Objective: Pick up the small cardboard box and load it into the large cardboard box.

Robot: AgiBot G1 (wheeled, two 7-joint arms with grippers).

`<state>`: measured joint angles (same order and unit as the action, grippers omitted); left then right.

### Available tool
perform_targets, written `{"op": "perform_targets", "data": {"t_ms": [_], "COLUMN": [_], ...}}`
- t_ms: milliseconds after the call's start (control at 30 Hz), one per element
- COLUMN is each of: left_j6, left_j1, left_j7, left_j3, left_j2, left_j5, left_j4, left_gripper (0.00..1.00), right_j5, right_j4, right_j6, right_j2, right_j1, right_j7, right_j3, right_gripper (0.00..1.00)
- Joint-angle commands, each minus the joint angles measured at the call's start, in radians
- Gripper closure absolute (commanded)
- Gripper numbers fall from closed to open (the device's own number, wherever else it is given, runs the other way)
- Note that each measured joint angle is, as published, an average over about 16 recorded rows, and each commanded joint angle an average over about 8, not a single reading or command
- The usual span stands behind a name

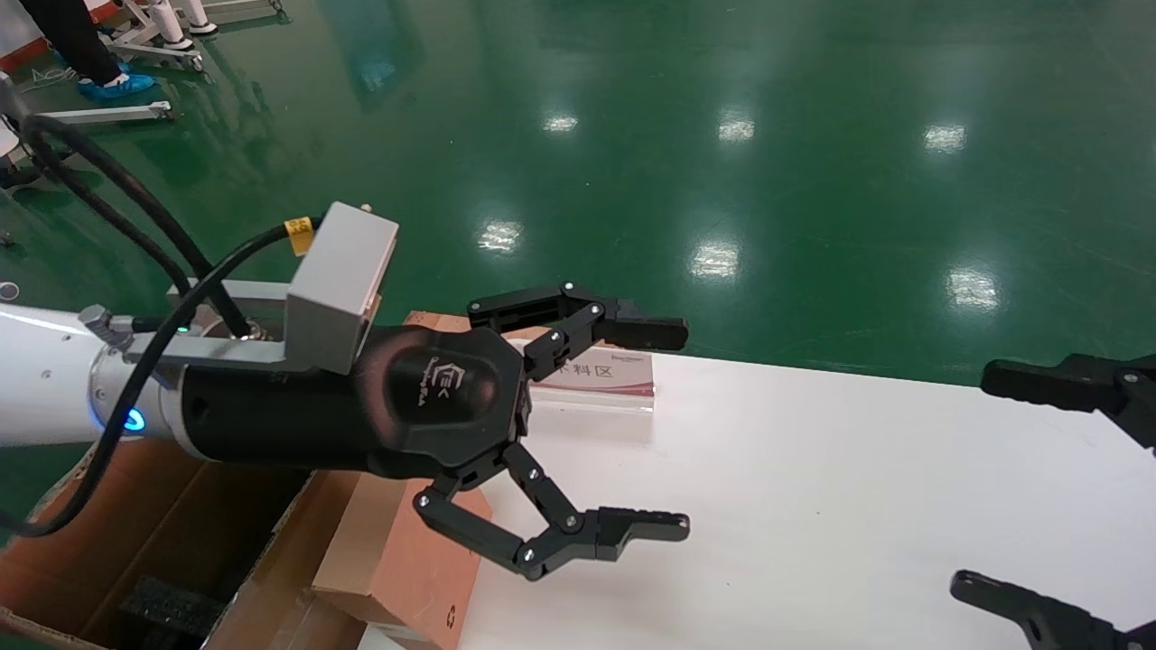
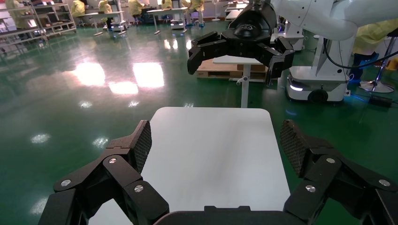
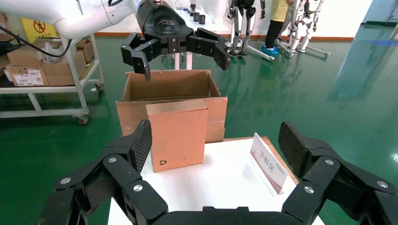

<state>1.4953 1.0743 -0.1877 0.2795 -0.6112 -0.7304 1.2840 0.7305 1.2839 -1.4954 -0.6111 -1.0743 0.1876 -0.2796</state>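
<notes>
The small cardboard box (image 3: 177, 136) stands upright on the white table (image 1: 813, 506) at its left end, reddish-brown with a dark mark near a lower corner; it also shows in the head view (image 1: 397, 560). The large cardboard box (image 3: 171, 86) stands open on the floor just behind it, with black foam (image 1: 172, 605) inside. My left gripper (image 1: 673, 429) is open and empty, held above the small box and past it over the table. My right gripper (image 1: 980, 478) is open and empty at the table's right end, facing the small box.
A slanted white and red sign plate (image 3: 268, 162) stands on the table near its far edge. A trolley with cartons (image 3: 47, 70) and a person (image 3: 277, 23) stand on the green floor beyond the large box.
</notes>
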Motion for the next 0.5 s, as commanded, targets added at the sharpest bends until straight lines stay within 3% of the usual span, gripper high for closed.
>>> {"op": "perform_targets", "data": {"t_ms": [33,500], "left_j6": [0.0,-0.008], "left_j1": [0.0,0.002], "left_j7": [0.0,-0.008], "left_j3": [0.0,0.006], "left_j2": [0.0,0.004], "left_j5": [0.0,-0.016], "left_j4": [0.0,0.002], "left_gripper": [0.0,0.0], "right_j5": [0.0,0.0], "right_j4": [0.0,0.0], "right_j6": [0.0,0.0], "right_j2": [0.0,0.0], "right_j1": [0.0,0.0], "right_j7": [0.0,0.0], "right_j3": [0.0,0.0], "right_gripper": [0.0,0.0]}}
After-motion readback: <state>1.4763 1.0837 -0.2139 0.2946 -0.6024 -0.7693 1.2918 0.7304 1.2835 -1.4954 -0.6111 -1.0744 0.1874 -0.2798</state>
